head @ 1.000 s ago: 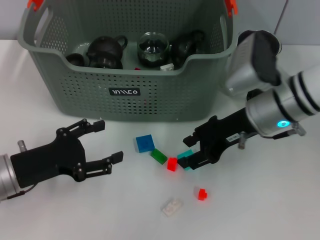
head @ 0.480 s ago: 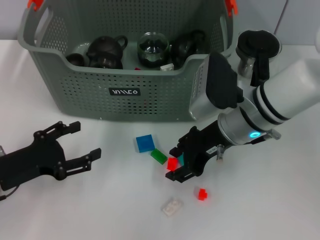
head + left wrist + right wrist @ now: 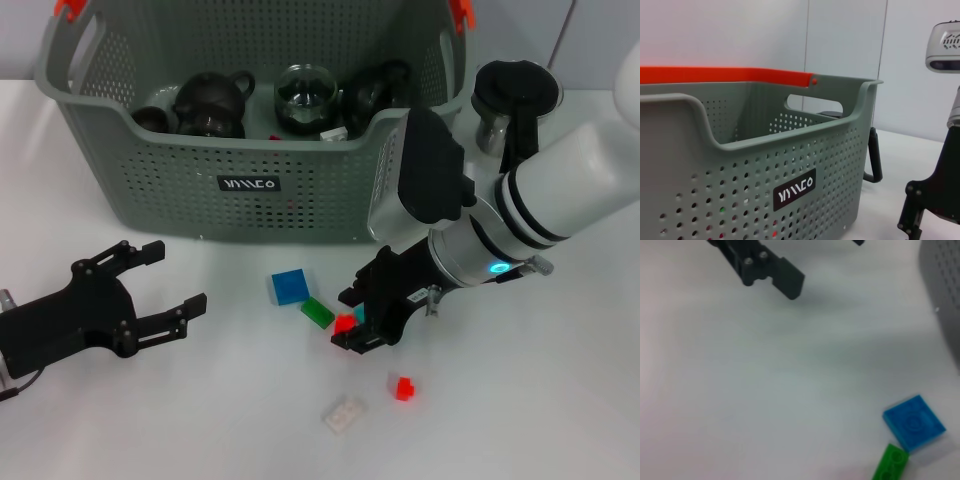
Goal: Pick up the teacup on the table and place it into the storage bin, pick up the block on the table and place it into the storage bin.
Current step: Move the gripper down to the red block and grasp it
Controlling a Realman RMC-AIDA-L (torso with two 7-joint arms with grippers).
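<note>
Red block (image 3: 344,324), lying on the white tabletop (image 3: 520,400) just beside the green one (image 3: 318,313), is being straddled by the right tool (image 3: 352,320), whose spread jaws should be centred before being pressed together.

Three cameras, one scene

Head camera looks down over the storage bin (image 3: 250,130); left wrist camera faces its wall closely; right wrist camera looks down at the counter (image 3: 765,390) beside it.

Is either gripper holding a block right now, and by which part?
The left gripper is open and empty, off to the left. The right gripper is down at the small red block; it has not yet closed on it.
</note>
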